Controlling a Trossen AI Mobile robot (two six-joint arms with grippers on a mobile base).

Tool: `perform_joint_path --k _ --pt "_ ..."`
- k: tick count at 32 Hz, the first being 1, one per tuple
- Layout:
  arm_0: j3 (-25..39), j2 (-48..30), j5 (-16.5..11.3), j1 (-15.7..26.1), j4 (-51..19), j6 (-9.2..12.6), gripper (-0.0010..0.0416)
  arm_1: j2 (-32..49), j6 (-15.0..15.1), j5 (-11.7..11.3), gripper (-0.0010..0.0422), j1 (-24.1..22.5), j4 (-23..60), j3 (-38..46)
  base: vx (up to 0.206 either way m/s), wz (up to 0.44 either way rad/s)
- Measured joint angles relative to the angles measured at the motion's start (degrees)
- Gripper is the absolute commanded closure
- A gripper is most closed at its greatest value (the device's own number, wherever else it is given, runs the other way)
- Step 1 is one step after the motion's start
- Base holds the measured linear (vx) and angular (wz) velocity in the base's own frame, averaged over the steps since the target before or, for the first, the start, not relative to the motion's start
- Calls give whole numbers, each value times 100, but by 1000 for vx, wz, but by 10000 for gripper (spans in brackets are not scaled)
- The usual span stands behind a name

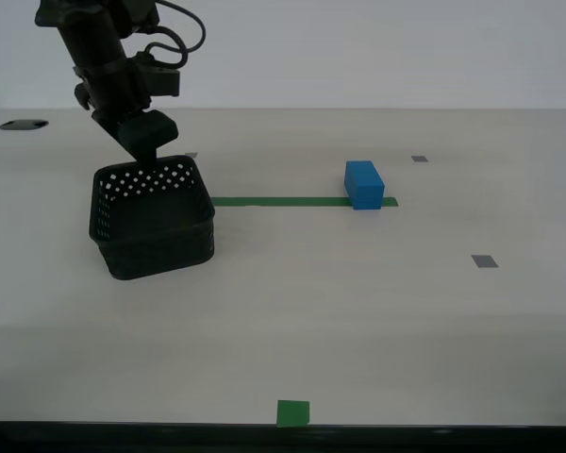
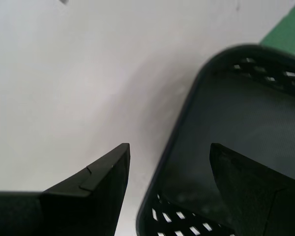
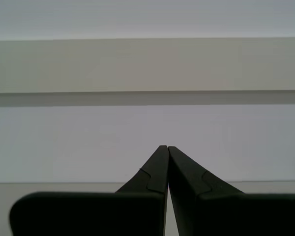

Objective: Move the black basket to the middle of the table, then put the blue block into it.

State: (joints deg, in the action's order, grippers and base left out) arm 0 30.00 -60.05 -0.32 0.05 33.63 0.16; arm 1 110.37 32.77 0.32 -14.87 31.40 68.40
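Exterior view, left to right. At the exterior view's left, the black basket (image 1: 154,219) sits on the table (image 1: 358,311), its perforated walls facing the camera. My second gripper (image 1: 143,142) hangs at the basket's far rim. In the second wrist view its jaws stand apart, straddling the basket (image 2: 236,142) wall: one finger (image 2: 101,182) lies outside over bare tabletop, the other inside the basket. It is open, with nothing clamped between the pads. A green tape strip (image 1: 278,201) runs rightward from the basket to the blue block (image 1: 364,184), which rests on the strip's right end, well apart from the basket. Grey tape squares (image 1: 484,261) lie further right; a green square (image 1: 293,412) marks the near edge. My first gripper (image 3: 167,150) shows its jaws pressed together, holding nothing.
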Motion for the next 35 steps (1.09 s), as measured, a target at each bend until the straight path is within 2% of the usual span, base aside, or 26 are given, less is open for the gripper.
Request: perform_joint_path --k 5,8,12,14,17,20,22,23,24,27,29,30,31,32,33,35 --pt "0 0 -2 -2 2 0 406 164 2 -4 191 -7 -13 72 0 0" --pt "0 0 -2 0 0 0 405 520 -26 -149 190 -11 87 162 0 0" --pt "0 0 -2 0 -20 0 405 925 -332 -177 190 -26 -118 295 0 0" --pt "0 0 -2 2 -35 0 406 944 -328 -181 195 -26 -173 282 0 0" --pt "0 0 -2 0 -50 0 406 942 -317 -289 243 -37 -240 299 0 0" --pt "0 0 -2 0 -50 0 405 942 -367 -304 332 -37 -227 295 0 0" --pt "0 0 -2 0 -59 0 406 942 -433 -299 408 -39 -184 315 0 0" --pt "0 0 -2 0 -59 0 406 942 -470 -302 420 -39 -203 315 0 0" --pt "0 0 -2 0 -57 0 406 942 -612 -188 408 -37 -238 343 0 0" --pt "0 0 -2 0 -61 0 406 933 -791 -175 412 -48 -201 411 0 0" --pt "0 0 -2 0 -61 0 405 942 -1150 -177 414 -52 -131 533 0 0" --pt "0 0 -2 -2 -59 0 405 944 -1237 -175 414 -55 -107 579 0 0" --pt "0 0 -2 0 -61 0 406 942 -1388 -72 414 -52 -15 741 0 0" --pt "0 0 -2 0 -61 0 405 927 -1392 -50 414 -68 -15 756 0 0" --pt "0 0 -2 -2 -59 0 405 949 -1419 144 414 -94 116 916 0 0" --pt "0 0 -2 -2 -63 0 406 953 -1432 195 414 -264 192 1062 0 0"
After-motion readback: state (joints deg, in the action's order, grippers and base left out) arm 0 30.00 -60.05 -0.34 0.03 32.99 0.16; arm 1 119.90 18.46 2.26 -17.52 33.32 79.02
